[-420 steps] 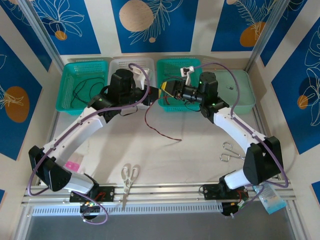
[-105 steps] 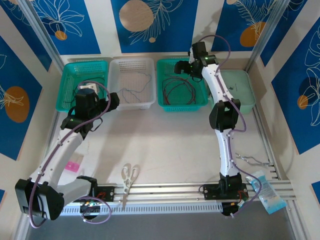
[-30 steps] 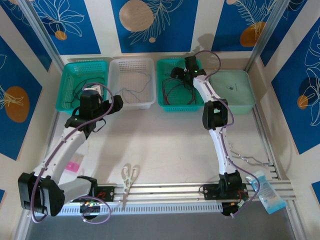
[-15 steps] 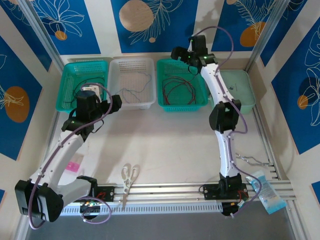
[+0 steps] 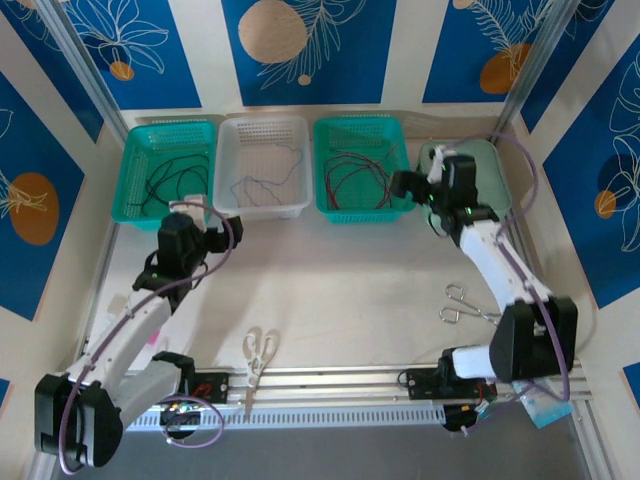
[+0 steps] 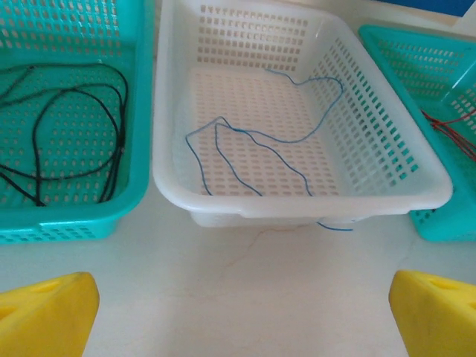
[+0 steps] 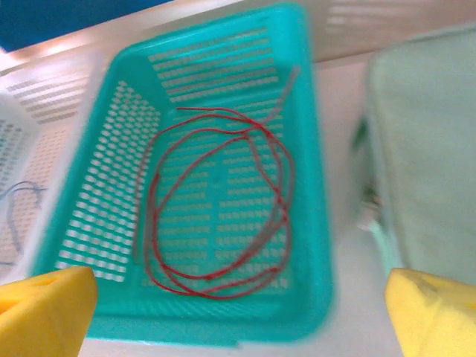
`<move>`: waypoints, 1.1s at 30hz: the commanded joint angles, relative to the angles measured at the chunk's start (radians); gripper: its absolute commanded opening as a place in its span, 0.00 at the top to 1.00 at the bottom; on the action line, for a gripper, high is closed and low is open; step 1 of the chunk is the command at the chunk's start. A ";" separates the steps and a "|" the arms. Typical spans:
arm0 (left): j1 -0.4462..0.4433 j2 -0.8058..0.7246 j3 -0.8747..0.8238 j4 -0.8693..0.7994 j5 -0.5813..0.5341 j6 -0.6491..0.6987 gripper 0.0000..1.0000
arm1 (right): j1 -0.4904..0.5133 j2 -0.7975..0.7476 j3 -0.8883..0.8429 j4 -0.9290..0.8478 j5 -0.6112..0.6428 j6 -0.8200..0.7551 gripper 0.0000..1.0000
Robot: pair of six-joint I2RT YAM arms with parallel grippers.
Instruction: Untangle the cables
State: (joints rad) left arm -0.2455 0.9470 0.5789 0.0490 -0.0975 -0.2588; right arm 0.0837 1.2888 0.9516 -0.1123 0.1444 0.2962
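Note:
Three cables lie apart, one to a basket. The black cable (image 5: 165,180) (image 6: 74,126) is in the left teal basket (image 5: 128,175). The blue cable (image 5: 265,180) (image 6: 253,137) is in the white basket (image 5: 262,210) (image 6: 297,208), one end poking out through the front wall. The red cable (image 5: 355,180) (image 7: 223,201) coils in the middle teal basket (image 5: 365,212) (image 7: 320,223). My left gripper (image 5: 212,235) (image 6: 242,327) is open over bare table, short of the white basket. My right gripper (image 5: 400,183) (image 7: 238,320) is open at the red cable basket's near right corner, holding nothing.
A pale green tray (image 5: 485,170) (image 7: 424,149) sits right of the baskets. Scissors (image 5: 258,352) lie near the front rail, and metal clips (image 5: 460,305) lie on the table at the right. A packet (image 5: 545,405) hangs at the front right corner.
The right arm has swung back from above the far end of the red cable's basket to its near right side. The left arm has drawn back toward the front. Both grippers have opened.

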 commanded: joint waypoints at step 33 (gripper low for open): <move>0.012 0.585 -0.358 1.192 -0.292 0.403 0.01 | -0.067 0.232 -0.555 0.961 0.069 -0.171 0.01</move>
State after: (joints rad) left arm -0.2443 1.5604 0.2150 1.1217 -0.3828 0.1455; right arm 0.0151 1.5181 0.3923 0.7921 0.2058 0.1551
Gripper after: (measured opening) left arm 0.995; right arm 0.990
